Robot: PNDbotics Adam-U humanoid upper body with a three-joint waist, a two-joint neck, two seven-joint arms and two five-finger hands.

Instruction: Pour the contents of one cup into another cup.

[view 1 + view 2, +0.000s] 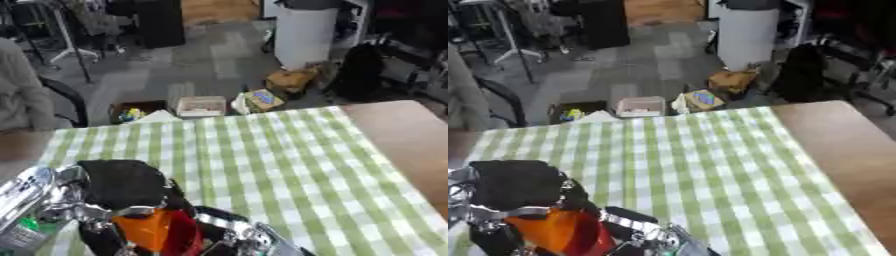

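Observation:
An orange cup (pixel 147 231) sits at the bottom left over the green checked table (pixel 289 165), partly covered. My left hand (pixel 122 183), black with a silver forearm (pixel 31 192), comes in from the left and curls over the cup from above. A red cup (pixel 185 233) shows right beside the orange one, touching it. The red cup's inside is partly visible. A black and silver part of my right hand (pixel 238 229) rises from the bottom edge against the red cup; most of it is cut off.
The tablecloth ends at a bare brown tabletop (pixel 411 135) on the right. Beyond the far edge are boxes on the floor (pixel 203 106), a white bin (pixel 304 35) and a person's sleeve (pixel 22 95) at the left.

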